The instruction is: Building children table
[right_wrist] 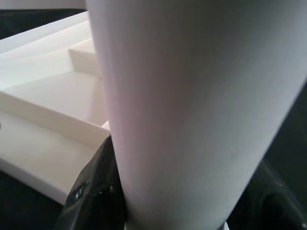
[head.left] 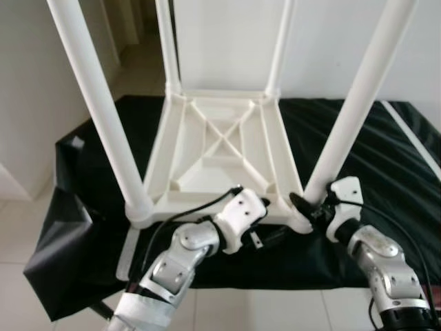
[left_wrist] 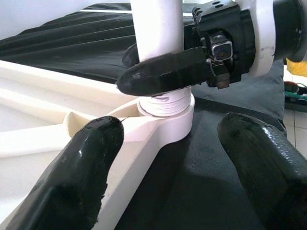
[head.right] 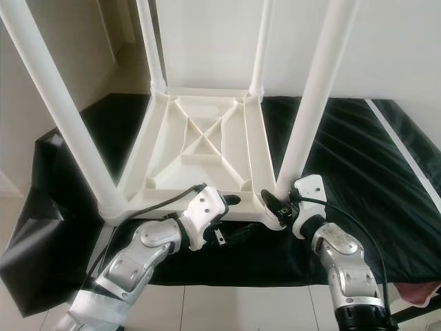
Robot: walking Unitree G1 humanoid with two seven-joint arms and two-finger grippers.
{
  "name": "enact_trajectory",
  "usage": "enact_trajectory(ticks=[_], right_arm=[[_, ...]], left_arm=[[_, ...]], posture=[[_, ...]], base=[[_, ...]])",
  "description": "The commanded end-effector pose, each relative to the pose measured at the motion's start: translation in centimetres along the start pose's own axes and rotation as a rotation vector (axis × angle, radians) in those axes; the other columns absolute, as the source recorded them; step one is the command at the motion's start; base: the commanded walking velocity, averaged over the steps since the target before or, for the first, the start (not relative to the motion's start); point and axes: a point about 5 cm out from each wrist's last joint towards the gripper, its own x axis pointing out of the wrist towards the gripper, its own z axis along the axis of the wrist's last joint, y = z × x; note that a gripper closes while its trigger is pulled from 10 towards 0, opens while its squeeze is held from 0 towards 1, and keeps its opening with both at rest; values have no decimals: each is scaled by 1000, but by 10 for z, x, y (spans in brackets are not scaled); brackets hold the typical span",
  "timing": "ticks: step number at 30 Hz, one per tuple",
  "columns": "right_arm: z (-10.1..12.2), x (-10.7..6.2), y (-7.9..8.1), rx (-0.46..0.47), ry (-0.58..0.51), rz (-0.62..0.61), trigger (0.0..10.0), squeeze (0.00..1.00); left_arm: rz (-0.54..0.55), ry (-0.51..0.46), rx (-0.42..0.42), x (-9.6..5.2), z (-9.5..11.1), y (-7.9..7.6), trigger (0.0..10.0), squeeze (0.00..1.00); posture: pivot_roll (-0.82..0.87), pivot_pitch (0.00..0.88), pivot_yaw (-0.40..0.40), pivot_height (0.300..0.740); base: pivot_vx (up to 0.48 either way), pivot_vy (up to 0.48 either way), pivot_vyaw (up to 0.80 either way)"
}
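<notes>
A white plastic children's table (head.left: 213, 148) lies upside down on a black cloth (head.left: 386, 179), with its legs standing up. My right gripper (head.left: 306, 205) is shut on the near right leg (head.left: 358, 103) just above its socket; one black finger (left_wrist: 163, 74) wraps the leg (left_wrist: 156, 28) over the threaded collar (left_wrist: 165, 108). Close up, the leg (right_wrist: 192, 105) has a finger (right_wrist: 91, 191) pressed against it. My left gripper (left_wrist: 168, 177) is open at the table's front edge, pointing at that same corner socket, a little short of it. The near left leg (head.left: 96, 103) stands untouched.
The black cloth hangs over the edge at the left (head.left: 62, 255). A white wall (head.left: 331, 41) stands close behind the table, and a doorway (head.left: 134, 34) opens at the back left. Pale floor tiles (head.left: 21, 227) lie at the left. A pink thing (head.right: 420, 293) lies at the lower right.
</notes>
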Motion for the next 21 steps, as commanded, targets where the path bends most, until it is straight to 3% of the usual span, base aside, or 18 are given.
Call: enact_trajectory(ticks=[1, 4, 8, 16, 19, 21], right_arm=[[-4, 1, 4, 96, -1, -101, 10000, 0], [0, 3, 7, 169, -40, -183, 10000, 0], [1, 4, 9, 170, -46, -215, 10000, 0], [-7, 4, 27, 200, 57, -616, 10000, 0], [-14, 2, 35, 302, 84, -772, 10000, 0], [-17, 3, 42, 356, 97, -776, 10000, 0]], left_arm=[[-1, 3, 4, 1, -1, 2, 10000, 0], [9, 9, 5, 1, -2, 5, 10000, 0], [14, 10, 6, 0, -2, 6, 10000, 0], [33, 16, 18, -2, -4, 11, 10000, 0], [37, -1, 21, -1, -1, 12, 10000, 0], [40, -1, 17, -1, -1, 12, 10000, 0]], posture=[[-4, 0, -22, 740], [-5, 0, -23, 740], [-5, 0, -23, 740], [0, 0, -40, 740], [6, 0, -39, 740], [7, 0, -38, 740]], base=[[0, 0, 0], [0, 0, 0], [0, 0, 0], [0, 0, 0], [0, 0, 0], [0, 0, 0]])
